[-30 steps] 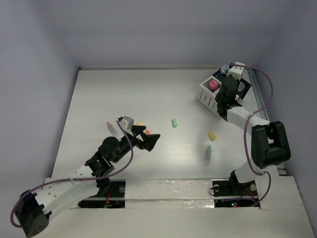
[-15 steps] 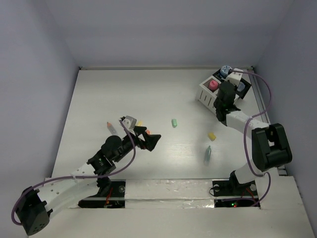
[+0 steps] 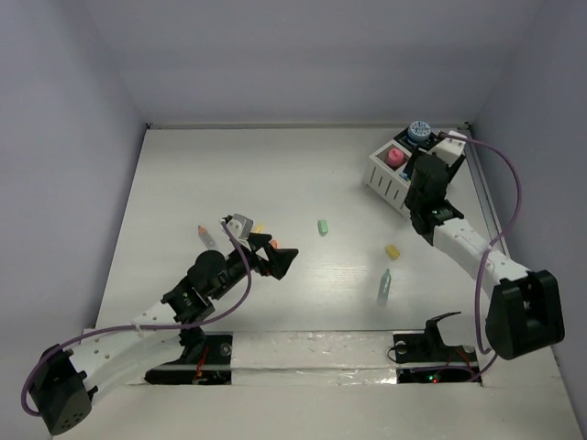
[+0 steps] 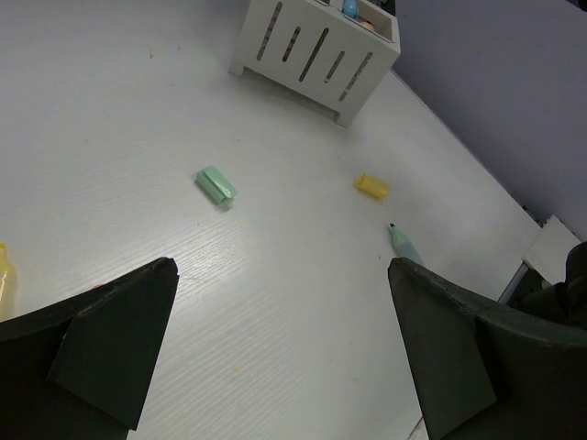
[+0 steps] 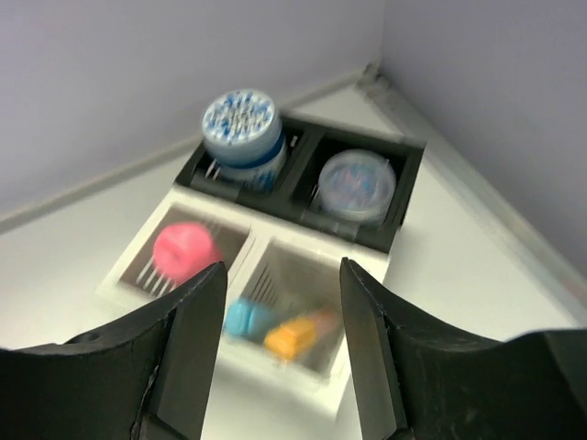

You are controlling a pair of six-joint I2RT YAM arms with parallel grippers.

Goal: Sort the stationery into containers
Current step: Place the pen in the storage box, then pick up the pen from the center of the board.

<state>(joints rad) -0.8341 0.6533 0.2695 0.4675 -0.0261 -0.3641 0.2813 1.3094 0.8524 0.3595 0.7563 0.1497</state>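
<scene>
Six loose items spread over the bench [image 3: 275, 165], white box [image 3: 383, 179] at its far right corner.
Probably light, stiff, smooth: green stick [image 3: 323, 226], yellow stick [image 3: 393, 251], pale pen [image 3: 385, 285], best pinched across the narrow sides. Left hand [image 4: 282, 266] spread wide, empty; right hand [image 5: 282, 266] apart, empty, above the box. No readable writing.

The table [image 4: 275, 302] looks like matt white wood grain, the slatted box [image 4: 305, 71] smooth white plastic
</scene>
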